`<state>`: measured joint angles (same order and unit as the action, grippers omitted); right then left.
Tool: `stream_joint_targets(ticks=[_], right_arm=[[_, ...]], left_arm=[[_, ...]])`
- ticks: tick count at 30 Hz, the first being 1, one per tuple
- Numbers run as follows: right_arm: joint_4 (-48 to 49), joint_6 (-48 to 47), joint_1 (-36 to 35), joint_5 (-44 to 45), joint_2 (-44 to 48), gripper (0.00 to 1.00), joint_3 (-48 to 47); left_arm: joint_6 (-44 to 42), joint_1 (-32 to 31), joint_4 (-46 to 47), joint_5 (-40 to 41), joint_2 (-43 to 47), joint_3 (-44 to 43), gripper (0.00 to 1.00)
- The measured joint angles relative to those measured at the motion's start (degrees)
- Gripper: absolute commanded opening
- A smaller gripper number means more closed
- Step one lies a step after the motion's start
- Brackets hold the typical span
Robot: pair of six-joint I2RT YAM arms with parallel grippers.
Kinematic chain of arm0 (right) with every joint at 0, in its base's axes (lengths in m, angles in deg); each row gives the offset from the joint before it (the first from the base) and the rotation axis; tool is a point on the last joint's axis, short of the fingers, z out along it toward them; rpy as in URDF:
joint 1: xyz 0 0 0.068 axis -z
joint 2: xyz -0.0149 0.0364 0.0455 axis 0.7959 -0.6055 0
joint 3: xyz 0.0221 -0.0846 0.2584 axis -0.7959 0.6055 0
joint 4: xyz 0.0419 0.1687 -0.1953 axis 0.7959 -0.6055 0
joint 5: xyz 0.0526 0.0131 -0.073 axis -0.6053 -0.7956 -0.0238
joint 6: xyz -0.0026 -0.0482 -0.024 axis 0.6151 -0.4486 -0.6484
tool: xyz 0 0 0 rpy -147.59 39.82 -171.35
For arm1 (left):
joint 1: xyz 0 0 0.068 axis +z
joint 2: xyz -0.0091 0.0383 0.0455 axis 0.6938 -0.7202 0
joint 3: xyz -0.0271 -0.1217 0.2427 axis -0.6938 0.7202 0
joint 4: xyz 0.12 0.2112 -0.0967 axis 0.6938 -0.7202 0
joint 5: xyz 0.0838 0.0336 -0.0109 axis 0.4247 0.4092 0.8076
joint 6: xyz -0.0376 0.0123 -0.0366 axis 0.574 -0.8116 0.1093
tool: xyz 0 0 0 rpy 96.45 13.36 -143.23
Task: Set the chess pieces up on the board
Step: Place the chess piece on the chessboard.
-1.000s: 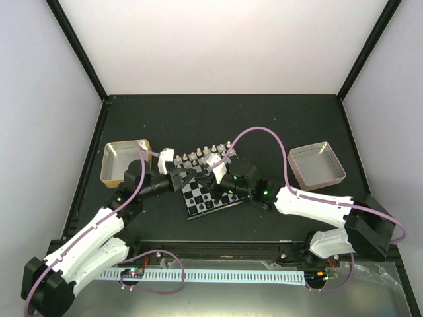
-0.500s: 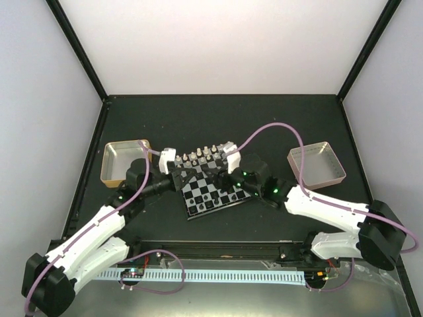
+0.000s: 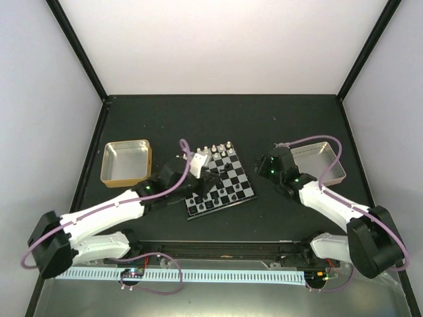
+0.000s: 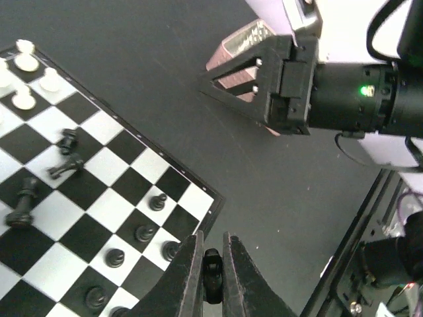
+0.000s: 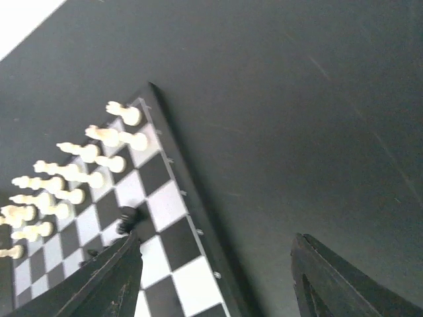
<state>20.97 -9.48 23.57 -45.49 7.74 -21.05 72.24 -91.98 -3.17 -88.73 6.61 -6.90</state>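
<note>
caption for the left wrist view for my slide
Left gripper shut on a black chess piece by the board edge, black pawns standing nearby.

Black table (image 3: 218, 119), board (image 3: 241, 185) near its middle (turned askew), brass-coloured tray (image 3: 124, 162) left, pinkish tray (image 3: 327, 173) right

My left arm reaches from the desk's near left corner, its gripper (image 4: 211, 246) pinched tight on a black piece (image 4: 211, 272). My right arm bends near the right edge, gripper (image 5: 215, 264) spread wide.
</note>
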Motion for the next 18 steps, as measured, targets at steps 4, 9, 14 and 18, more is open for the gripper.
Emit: stream_joint_targets(ticks=[4, 9, 14, 18], right_arm=[[-0.61, 3.04, 2.1, -1.29, -0.04, 0.62, 2.54], [-0.63, 4.52, 2.91, -2.29, -0.04, 0.62, 2.97], [-0.66, 4.96, 3.85, -2.73, -0.07, 0.62, 3.08], [-0.74, 4.94, 4.44, -2.78, -0.07, 0.62, 3.15]], left_arm=[[-2.99, -5.55, -1.29, 3.61, -8.0, -4.83, 0.02], [-6.95, -10.93, -3.19, 6.95, -19.5, -13.25, 0.01], [-8.87, -13.38, -2.97, 8.31, -26.8, -16.24, 0.02], [-9.42, -13.97, -2.99, 9.4, -31.5, -16.24, 0.02]])
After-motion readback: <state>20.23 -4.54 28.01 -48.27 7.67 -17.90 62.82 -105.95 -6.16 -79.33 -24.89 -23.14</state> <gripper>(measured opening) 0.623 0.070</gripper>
